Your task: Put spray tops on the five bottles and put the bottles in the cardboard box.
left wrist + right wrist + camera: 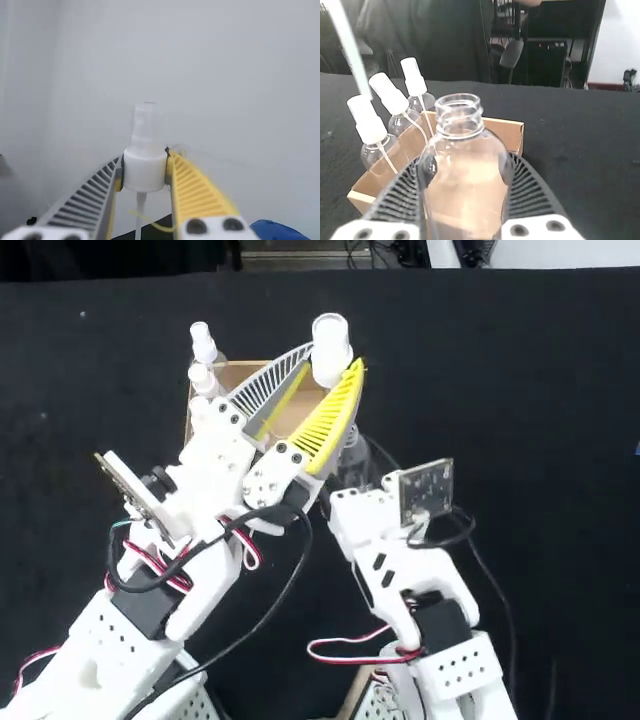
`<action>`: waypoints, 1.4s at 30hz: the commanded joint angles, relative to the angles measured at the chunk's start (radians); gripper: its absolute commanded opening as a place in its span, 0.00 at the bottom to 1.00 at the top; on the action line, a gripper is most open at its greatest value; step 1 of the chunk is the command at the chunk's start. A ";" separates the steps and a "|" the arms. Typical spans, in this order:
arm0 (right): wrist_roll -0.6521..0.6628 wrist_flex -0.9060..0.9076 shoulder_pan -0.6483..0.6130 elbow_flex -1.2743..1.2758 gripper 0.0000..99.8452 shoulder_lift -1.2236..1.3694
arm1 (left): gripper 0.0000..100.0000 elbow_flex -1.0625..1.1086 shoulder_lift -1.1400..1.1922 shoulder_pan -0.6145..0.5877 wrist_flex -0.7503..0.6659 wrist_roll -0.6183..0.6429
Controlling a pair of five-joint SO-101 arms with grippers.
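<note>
Pinches the white plastic spray top (pixel 144 172) in the left fingers (pixel 195 190), held high, ready to lower its tube. Steadies the clear open-necked bottle (pixel 462 170) upright in the closed right fingers (pixel 530 195), seemingly just beside the brown cardboard box (pixel 505 130).

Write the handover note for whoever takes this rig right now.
Left gripper: shut on a spray top, held in the air near the box.
Right gripper: shut on an open bottle, upright near the box.
Done: three capped bottles sit in the box.
Left: cap the held bottle, box it, then do the fifth likewise.
</note>
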 commanded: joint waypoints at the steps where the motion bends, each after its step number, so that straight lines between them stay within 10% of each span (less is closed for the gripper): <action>1: -0.008 -0.026 -0.017 0.022 0.02 -0.105 | 0.03 -0.024 -0.008 0.016 -0.037 0.011; 9: -0.005 -0.025 -0.107 0.096 0.02 -0.220 | 0.03 0.116 -0.006 0.019 -0.368 0.011; 18: -0.005 -0.025 -0.100 0.096 0.02 -0.234 | 0.03 0.015 -0.006 0.021 -0.057 0.012; 42: -0.005 -0.025 -0.100 0.096 0.02 -0.234 | 0.12 0.130 0.072 0.010 -0.040 0.009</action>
